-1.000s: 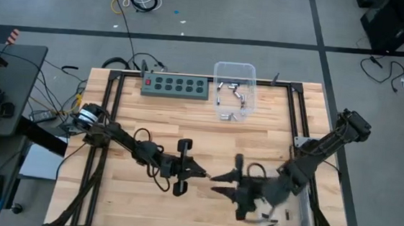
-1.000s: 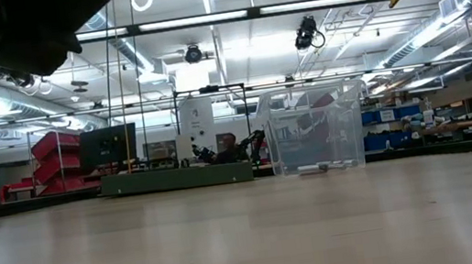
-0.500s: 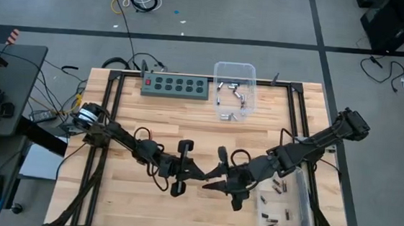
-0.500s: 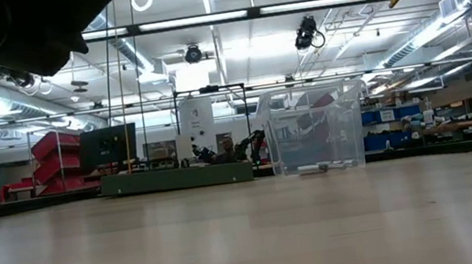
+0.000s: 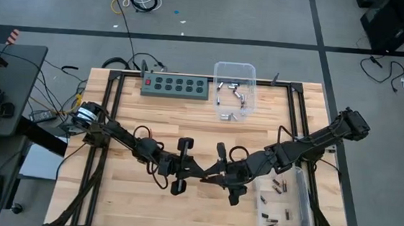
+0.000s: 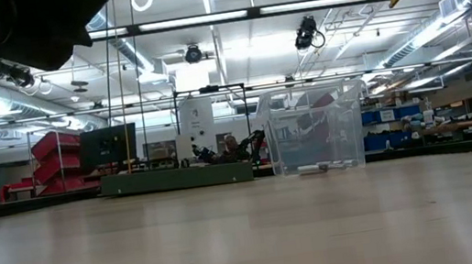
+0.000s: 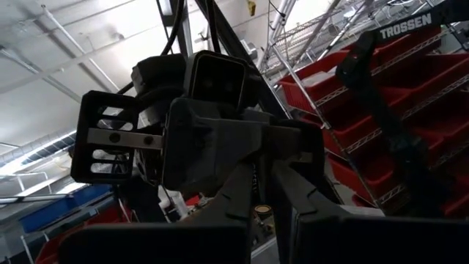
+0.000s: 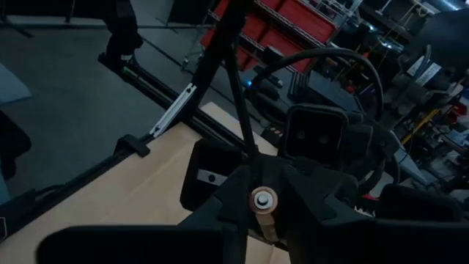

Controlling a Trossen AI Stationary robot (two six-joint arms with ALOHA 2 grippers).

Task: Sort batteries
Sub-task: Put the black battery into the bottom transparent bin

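My two grippers meet tip to tip in the air over the table's middle. My left gripper is shut on a small battery, whose round end faces the right wrist camera. My right gripper has come in from the right. Its fingers stand close on either side of the same battery, a narrow gap still between them. Whether they touch it, I cannot tell. More silvery batteries lie in a clear bin at the far edge. Dark ones lie in a clear tray at the near right. My left gripper pinches the battery's sides between its two fingertips. The fingers come from the table's left, slanting a little upward. The battery is clear of the table, and its free end points toward my right gripper.
A green power strip lies along the far edge, left of the clear bin. A black frame rail runs around the table. Bare wood lies below and in front of both grippers.
My right gripper has swung toward the table's left, up to my left gripper's tip, and has turned as it went. Its fingers have narrowed from partly open to a small gap around the battery.
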